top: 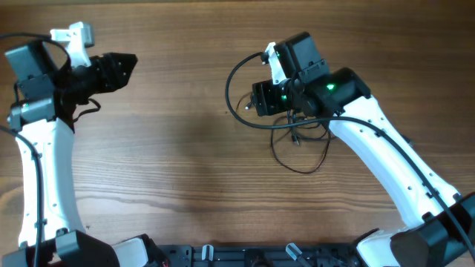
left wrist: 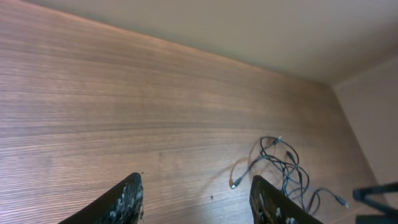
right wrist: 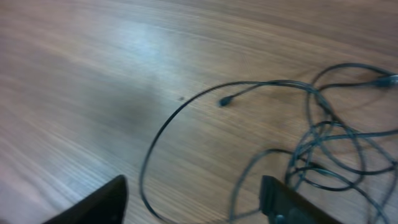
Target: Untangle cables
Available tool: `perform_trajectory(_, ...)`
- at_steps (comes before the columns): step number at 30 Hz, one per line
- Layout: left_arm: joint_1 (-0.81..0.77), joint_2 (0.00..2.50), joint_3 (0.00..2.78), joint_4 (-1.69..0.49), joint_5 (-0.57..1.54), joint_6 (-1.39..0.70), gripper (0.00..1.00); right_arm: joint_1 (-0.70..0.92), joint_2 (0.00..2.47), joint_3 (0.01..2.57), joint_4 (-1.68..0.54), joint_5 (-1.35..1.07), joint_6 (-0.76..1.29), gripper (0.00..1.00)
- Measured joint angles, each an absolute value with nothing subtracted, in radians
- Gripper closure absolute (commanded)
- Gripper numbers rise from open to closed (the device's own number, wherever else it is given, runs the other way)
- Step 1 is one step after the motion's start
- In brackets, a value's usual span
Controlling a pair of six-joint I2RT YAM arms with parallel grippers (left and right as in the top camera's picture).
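The cables (top: 297,170) are thin black cords lying in a tangled bunch on the wooden table, partly hidden under my right arm. In the right wrist view the tangle (right wrist: 323,143) lies at the right, with one long loop curving left and a small plug (right wrist: 222,101) at its end. My right gripper (right wrist: 196,199) is open and empty, hovering over that loop; in the overhead view it (top: 254,100) sits at the tangle's left side. My left gripper (top: 132,62) is open and empty at the far left, well away from the cables, which show in its view (left wrist: 281,167) at the lower right.
The wooden table (top: 171,163) fills the overhead view. A pale wall (left wrist: 249,25) stands beyond its far edge. The robot's own thicker black wires run along each arm. A dark mounting rail (top: 245,256) lies along the near edge.
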State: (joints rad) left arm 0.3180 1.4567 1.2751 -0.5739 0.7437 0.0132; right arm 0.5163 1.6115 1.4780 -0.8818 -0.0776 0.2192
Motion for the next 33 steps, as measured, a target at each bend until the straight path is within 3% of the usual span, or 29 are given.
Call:
perform_trajectory(5,0.207,1.479,1.275,-0.575,0.741,0.013,0.42,0.426,1.701,1.478,-0.87,0.171,0.276,0.21)
perform_trajectory(9,0.13,1.48,1.275,-0.576,0.74,0.013,0.39,0.271,1.814,1.478,-0.854,0.133,0.245,0.27)
perform_trajectory(16,0.047,1.48,1.275,-0.577,0.702,0.013,0.34,0.274,1.907,1.478,-0.823,0.028,0.208,0.34)
perform_trajectory(18,0.046,1.48,1.275,-0.57,0.696,0.014,0.32,0.274,1.928,1.478,-0.822,0.025,0.207,0.53)
perform_trajectory(19,0.046,1.48,1.275,-0.567,0.692,0.013,0.31,0.274,1.944,1.478,-0.822,0.024,0.208,0.57)
perform_trajectory(22,0.046,1.48,1.275,-0.561,0.685,0.014,0.31,0.274,1.963,1.478,-0.825,0.022,0.21,0.57)
perform_trajectory(23,0.046,1.48,1.275,-0.561,0.685,0.013,0.31,0.274,1.963,1.478,-0.827,0.022,0.21,0.62)
perform_trajectory(24,0.046,1.48,1.275,-0.561,0.685,0.013,0.31,0.274,1.963,1.478,-0.831,0.022,0.208,0.96)
perform_trajectory(33,0.002,1.483,1.275,-0.639,0.681,0.013,0.29,0.274,1.959,1.482,-0.873,-0.045,0.211,0.96)
